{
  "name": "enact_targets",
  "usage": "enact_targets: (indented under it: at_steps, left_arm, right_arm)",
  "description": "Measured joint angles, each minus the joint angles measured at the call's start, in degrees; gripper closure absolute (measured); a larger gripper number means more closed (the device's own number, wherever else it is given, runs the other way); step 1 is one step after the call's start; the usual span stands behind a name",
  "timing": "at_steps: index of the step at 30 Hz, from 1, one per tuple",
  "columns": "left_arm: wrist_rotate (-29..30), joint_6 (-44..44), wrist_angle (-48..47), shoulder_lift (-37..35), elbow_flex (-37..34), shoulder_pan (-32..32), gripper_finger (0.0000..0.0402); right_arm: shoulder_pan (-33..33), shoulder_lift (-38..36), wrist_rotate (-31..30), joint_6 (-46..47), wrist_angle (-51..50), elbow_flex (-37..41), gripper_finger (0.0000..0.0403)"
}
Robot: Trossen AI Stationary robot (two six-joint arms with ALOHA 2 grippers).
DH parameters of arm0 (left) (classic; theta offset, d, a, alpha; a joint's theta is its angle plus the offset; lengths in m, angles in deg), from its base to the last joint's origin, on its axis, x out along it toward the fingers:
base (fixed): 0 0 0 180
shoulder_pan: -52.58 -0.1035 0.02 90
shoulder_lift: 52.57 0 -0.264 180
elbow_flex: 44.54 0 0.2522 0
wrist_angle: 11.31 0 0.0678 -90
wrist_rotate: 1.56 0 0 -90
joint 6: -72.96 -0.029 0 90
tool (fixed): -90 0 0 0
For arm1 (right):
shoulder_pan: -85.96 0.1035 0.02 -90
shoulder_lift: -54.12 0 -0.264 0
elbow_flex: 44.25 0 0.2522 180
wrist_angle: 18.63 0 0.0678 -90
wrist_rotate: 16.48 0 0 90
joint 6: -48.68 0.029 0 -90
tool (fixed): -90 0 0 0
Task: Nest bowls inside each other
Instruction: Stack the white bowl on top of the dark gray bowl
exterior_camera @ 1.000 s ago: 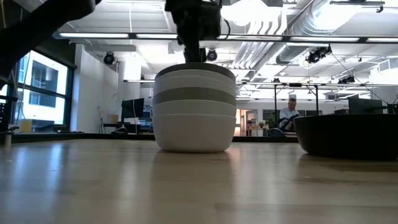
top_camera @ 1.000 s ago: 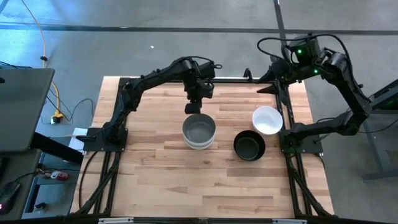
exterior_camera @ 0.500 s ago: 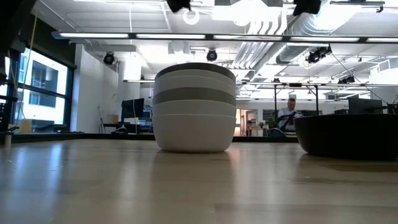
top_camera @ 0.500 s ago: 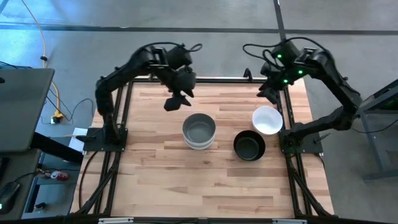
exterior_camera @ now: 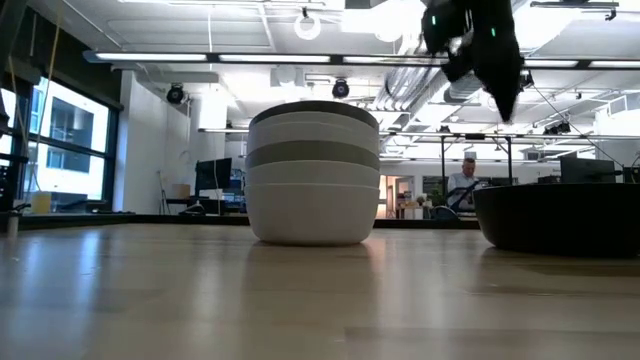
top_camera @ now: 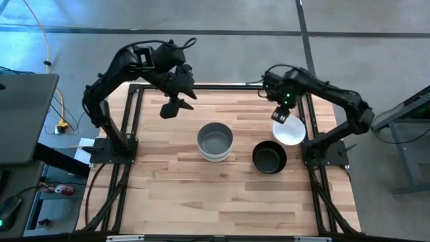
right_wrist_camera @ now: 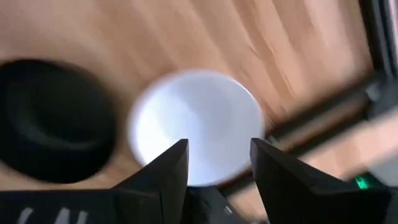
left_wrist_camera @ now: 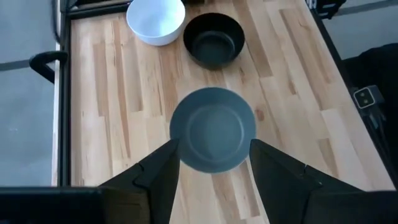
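Observation:
A stack of several nested bowls (top_camera: 215,141) stands mid-table on its bottom white bowl, with a grey bowl (left_wrist_camera: 213,129) on top; white and grey rims are layered in the stack (exterior_camera: 313,175). A black bowl (top_camera: 269,158) (left_wrist_camera: 213,40) (exterior_camera: 560,215) and a white bowl (top_camera: 289,131) (right_wrist_camera: 196,124) sit apart on the table to the stack's right. My left gripper (top_camera: 171,107) (left_wrist_camera: 214,146) hangs open in the air, left of and beyond the stack. My right gripper (top_camera: 280,115) (right_wrist_camera: 219,144) (exterior_camera: 490,60) is open above the white bowl's far-left rim, touching nothing.
The black bowl (right_wrist_camera: 53,124) lies close beside the white one. A dark metal frame (top_camera: 222,86) runs along the table's far edge and sides. The near half of the wooden table (top_camera: 222,202) is bare board. A person (exterior_camera: 465,185) sits far off in the room.
My left gripper has risen from just above the stack and swung toward the table's left edge. My right gripper has come from the far right corner down toward the white bowl and now hangs over it. The bowls have not moved.

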Motion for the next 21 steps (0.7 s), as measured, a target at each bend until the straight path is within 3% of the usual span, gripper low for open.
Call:
enact_targets:
  at_steps: [4, 11, 21]
  left_arm:
    - [0.0, -1.8, 0.0, 0.1, 0.0, 0.0, 0.022]
    - [-0.3, -3.0, 0.1, 0.1, 0.0, 0.0, 0.022]
    - [-1.1, -3.5, 0.8, 0.1, 0.0, -0.1, 0.022]
  right_arm:
    - [-2.8, 0.1, -6.9, 1.8, 0.6, 7.8, 0.0237]
    - [-6.3, 0.1, -7.6, -1.4, 8.0, 16.6, 0.0237]
    - [-11.0, 0.1, -11.0, -4.5, 18.0, 23.2, 0.0237]
